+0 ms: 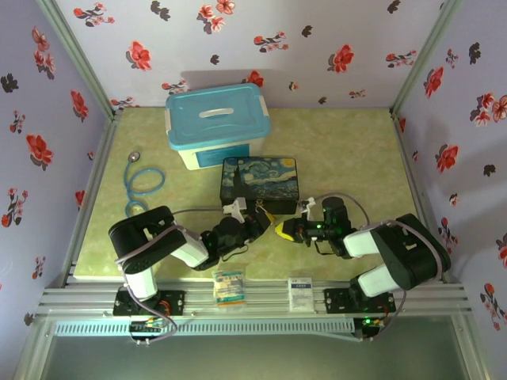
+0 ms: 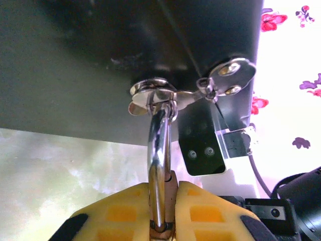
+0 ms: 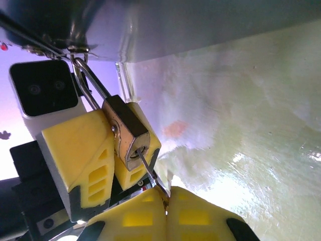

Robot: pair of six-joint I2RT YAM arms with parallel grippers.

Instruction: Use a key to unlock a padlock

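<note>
Closest to the lens, the right gripper has its two yellow fingers pressed tight together on the head of the key. No gap shows between them, and only the thin shaft sticks out. The shaft runs up to the keyhole in the bottom face of the padlock; how deep it sits there I cannot tell. Pinching the key by its head leaves the shaft free and gives the wrist something to twist.

The left gripper is closed to a narrow gap around the padlock's brass body, one finger on each flat side. Its job looks like bracing: a lock that hangs loose would swing away from the key and turn with it, so it is clamped and tipped with the keyhole facing the right gripper.

The padlock hangs just off the painted box, on the side of the box that faces the arms. Its silver shackle is threaded through the hasp on that side, which keeps the lock tied to the box and limits how far it can be pulled. Both grippers meet right beside that face of the box, low over the table.

The shackle is closed in the body, so I judge the lock not yet opened; the turn of the key is the step in hand.
</note>
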